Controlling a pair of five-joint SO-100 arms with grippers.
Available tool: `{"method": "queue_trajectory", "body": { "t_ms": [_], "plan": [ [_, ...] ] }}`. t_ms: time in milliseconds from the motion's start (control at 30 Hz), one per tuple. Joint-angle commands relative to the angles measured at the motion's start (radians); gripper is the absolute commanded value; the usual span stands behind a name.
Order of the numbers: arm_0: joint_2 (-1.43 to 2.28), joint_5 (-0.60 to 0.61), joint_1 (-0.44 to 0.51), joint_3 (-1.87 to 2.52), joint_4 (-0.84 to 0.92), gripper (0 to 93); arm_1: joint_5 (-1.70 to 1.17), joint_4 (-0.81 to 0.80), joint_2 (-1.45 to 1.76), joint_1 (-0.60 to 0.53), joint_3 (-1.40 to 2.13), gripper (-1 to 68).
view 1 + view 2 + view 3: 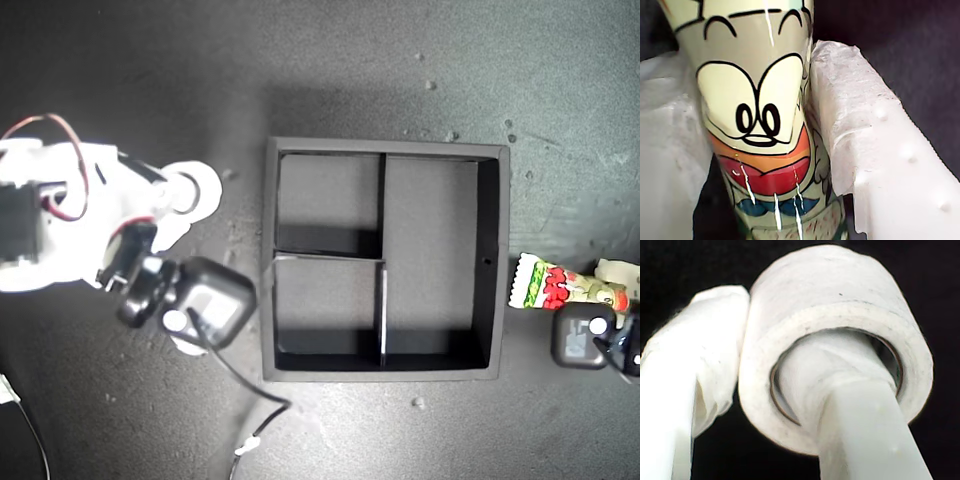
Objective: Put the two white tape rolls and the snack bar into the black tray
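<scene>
The first hand (790,150) is closed on the snack bar (555,285), which lies near the bench's edge at the exterior view's right, just beside the black tray (270,300) and outside it. The second hand (790,390), near the bench's edge at the exterior view's left, grips a white tape roll (840,305), one finger (860,425) through its hole and the other against its outer wall. All three tray compartments hold nothing.

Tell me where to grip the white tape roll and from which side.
Pinch the white tape roll by its wall: one of the fingers through the open centre hole, the other outside, entering along the hole's axis, as my second gripper does.
</scene>
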Motion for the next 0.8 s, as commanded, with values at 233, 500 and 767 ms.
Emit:
{"method": "queue_trajectory", "body": {
  "t_ms": [233, 500, 767],
  "plan": [
    [0.014, 0.035, -0.002, -0.207, 0.112, 0.1, -0.227, 0.314, 0.014, 0.133, -0.351, 7.1],
    [-0.037, 0.028, 0.0, -0.218, 0.112, 0.1, -0.362, 0.313, 0.014, 0.229, -0.446, 7.1],
    [-0.037, 0.029, 0.003, -0.215, 0.112, 0.1, -0.551, 0.278, 0.014, 0.311, -0.541, 6.5]
  ]
}}
